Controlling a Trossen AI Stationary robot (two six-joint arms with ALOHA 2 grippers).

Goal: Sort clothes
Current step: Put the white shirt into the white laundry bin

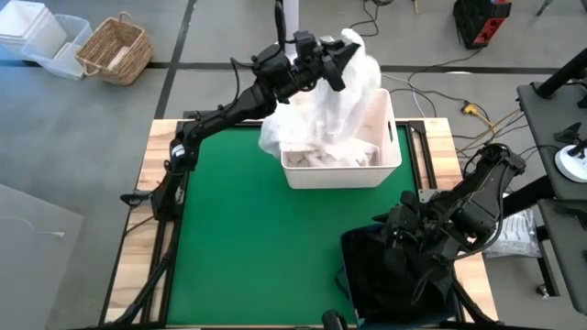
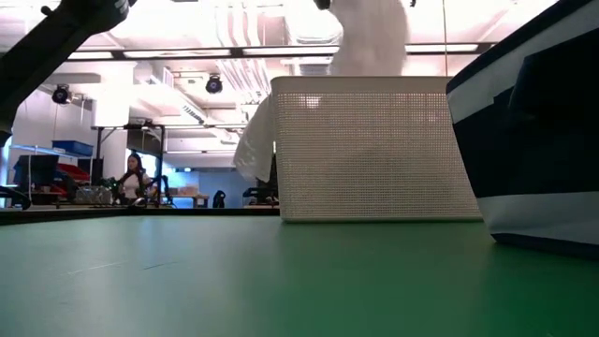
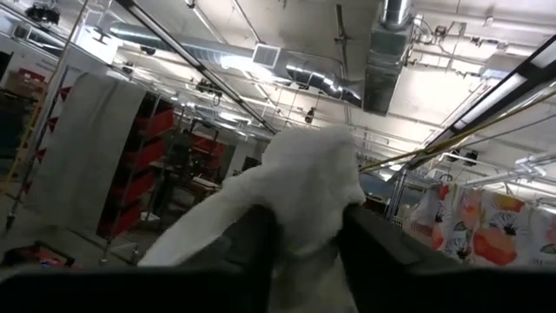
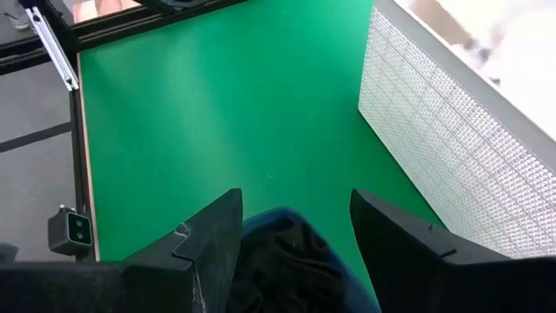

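A white garment (image 1: 332, 101) hangs from my left gripper (image 1: 341, 57) above the white plastic bin (image 1: 390, 165), its lower part bunched inside the bin and spilling over the bin's left rim. In the left wrist view the white cloth (image 3: 304, 191) sits between my fingers. My right gripper (image 4: 295, 235) is open and hovers over the dark navy fabric bin (image 1: 367, 275) at the table's near right, with dark clothes (image 4: 278, 261) inside it. My left gripper pinches a bunched fold of the white garment (image 3: 306, 230) between its two fingers. The fingers are raised high over the white bin's far side. The cloth hangs below them, with its lower end (image 1: 316, 151) resting in the bin.
Green mat (image 1: 248, 238) lies bare on the left and near side. The white bin stands at the far right of the mat, the navy bin (image 2: 533, 150) at the near right. A wicker basket (image 1: 115, 50) and plastic boxes (image 1: 37, 37) sit on the floor beyond the table.
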